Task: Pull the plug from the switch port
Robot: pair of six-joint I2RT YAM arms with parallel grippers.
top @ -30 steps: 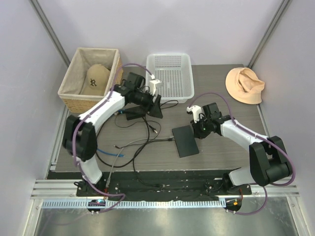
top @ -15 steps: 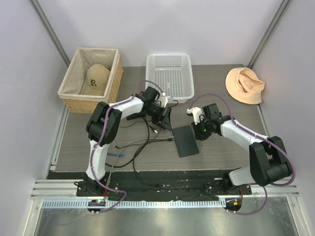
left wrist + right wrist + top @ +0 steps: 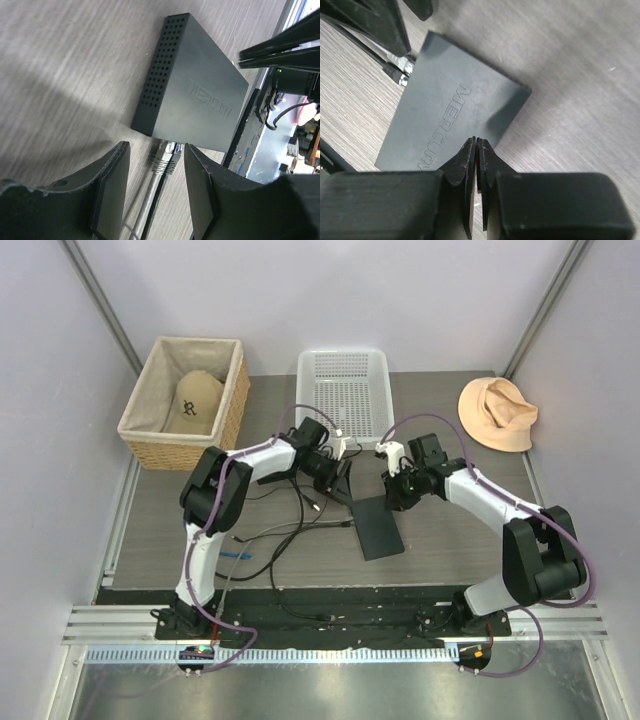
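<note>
The flat black switch box (image 3: 379, 528) lies mid-table; it also shows in the left wrist view (image 3: 195, 95) and the right wrist view (image 3: 455, 105). A grey plug (image 3: 161, 159) sits in a port on its thin side, with a black-corded plug beside it; both show in the right wrist view (image 3: 400, 70). My left gripper (image 3: 338, 480) is open and empty. Its fingers (image 3: 112, 185) frame the plugs without touching them. My right gripper (image 3: 396, 490) is shut and empty, its tips (image 3: 476, 141) at the box's top face.
A black adapter brick (image 3: 270, 473) and loose cords (image 3: 270, 532) lie to the left of the box. A wicker basket (image 3: 185, 445) with a cap stands back left. A white plastic basket (image 3: 345, 435) is at the back, and a tan hat (image 3: 497, 412) back right.
My left gripper has swung right from the adapter brick to the box's plug side. My right gripper has moved a little up and left onto the box's far end.
</note>
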